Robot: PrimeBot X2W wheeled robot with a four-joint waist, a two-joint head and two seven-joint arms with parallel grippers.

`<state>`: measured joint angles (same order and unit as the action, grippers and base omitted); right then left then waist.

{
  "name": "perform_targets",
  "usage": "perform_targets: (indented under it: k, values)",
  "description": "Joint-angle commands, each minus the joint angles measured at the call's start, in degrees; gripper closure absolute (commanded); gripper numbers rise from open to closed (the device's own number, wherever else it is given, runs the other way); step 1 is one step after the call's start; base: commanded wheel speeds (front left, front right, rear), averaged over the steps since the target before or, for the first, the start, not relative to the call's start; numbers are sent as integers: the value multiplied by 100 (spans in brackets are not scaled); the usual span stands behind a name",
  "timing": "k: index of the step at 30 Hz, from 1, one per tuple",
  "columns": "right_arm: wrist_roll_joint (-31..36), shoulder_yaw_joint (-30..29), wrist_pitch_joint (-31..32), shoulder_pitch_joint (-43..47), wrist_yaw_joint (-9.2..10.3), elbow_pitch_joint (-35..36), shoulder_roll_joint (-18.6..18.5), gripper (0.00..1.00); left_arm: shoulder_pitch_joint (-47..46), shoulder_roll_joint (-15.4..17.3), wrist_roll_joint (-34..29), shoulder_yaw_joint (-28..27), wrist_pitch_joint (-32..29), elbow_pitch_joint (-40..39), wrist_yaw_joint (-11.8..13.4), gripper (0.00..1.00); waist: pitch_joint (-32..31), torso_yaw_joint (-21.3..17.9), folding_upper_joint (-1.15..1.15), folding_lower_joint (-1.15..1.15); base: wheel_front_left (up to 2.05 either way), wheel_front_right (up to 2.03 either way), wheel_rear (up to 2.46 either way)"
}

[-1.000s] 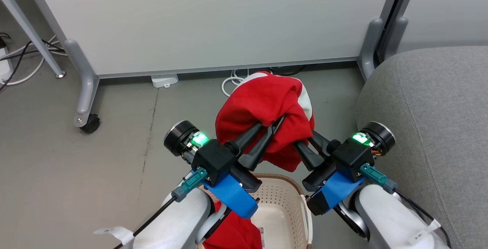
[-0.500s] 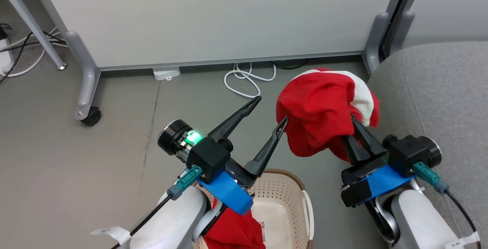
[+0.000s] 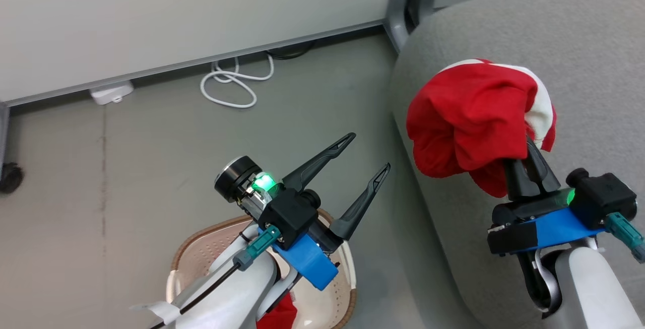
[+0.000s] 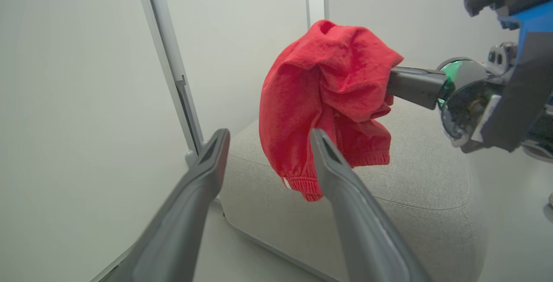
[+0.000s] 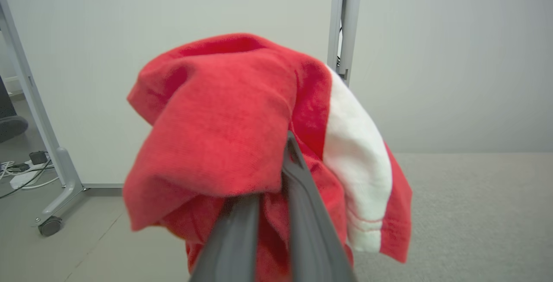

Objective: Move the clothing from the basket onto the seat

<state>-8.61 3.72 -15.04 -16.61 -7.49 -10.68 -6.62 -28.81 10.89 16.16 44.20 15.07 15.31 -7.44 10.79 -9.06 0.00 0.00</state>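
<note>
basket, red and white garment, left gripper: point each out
basket (image 3: 199, 256): head view, perforated inner wall.
red and white garment (image 3: 468, 117): head view, bunched red middle.
left gripper (image 3: 368, 152): head view, midway between its open fingertips.

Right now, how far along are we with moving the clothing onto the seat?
Done: the red-and-white garment is out of the basket. In hand: the right gripper is shut on it, holding it above the seat, not yet set down. Left: release it there, then fetch the red garment lying in the basket; the left gripper is open and empty.
</note>
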Motion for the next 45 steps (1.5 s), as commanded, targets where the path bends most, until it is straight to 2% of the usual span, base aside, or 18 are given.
perform_targets:
  k: [1, 6, 12, 19, 26, 33, 39, 45]
  values:
    - [17, -119, -22, 126, -2, 58, 56, 100, -114, 45, -18, 23, 16, 15, -3, 0, 265, -533, 0, 0, 0, 0, 0]
    - [23, -430, -23, 369, -2, 168, 141, 100, -144, 89, 13, 98, 17, 50, -3, 0, 290, -1008, 0, 0, 0, 0, 0]
    - [23, -688, -23, 587, -2, 276, 182, 100, -212, 65, 26, 143, 16, 72, -3, 0, 323, -1291, 0, 0, 0, 0, 0]
    - [-51, -849, -23, 289, -2, 457, 213, 100, -346, 104, -24, 131, 16, 45, -3, 0, 500, -1325, 0, 0, 0, 0, 0]
    - [-68, -1553, -22, -1166, -2, 540, -231, 100, -698, 211, -174, 175, 16, 22, -4, 0, 1192, -1083, 0, 0, 0, 0, 0]
    - [-202, -2373, -21, -2785, -1, -28, -1047, 100, -1468, 352, -280, 574, -74, -58, -4, 0, 2338, -610, 0, 0, 0, 0, 0]
    - [-396, -2805, -20, -3855, -2, -1005, -1725, 100, -2032, 347, -315, 809, -103, -128, -4, 0, 3143, -215, 0, 0, 0, 0, 0]
    - [-269, -2752, -22, -4424, -1, -2341, -1907, 100, -2350, 323, -348, 936, -80, -118, -4, 0, 3660, -12, 0, 0, 0, 0, 0]
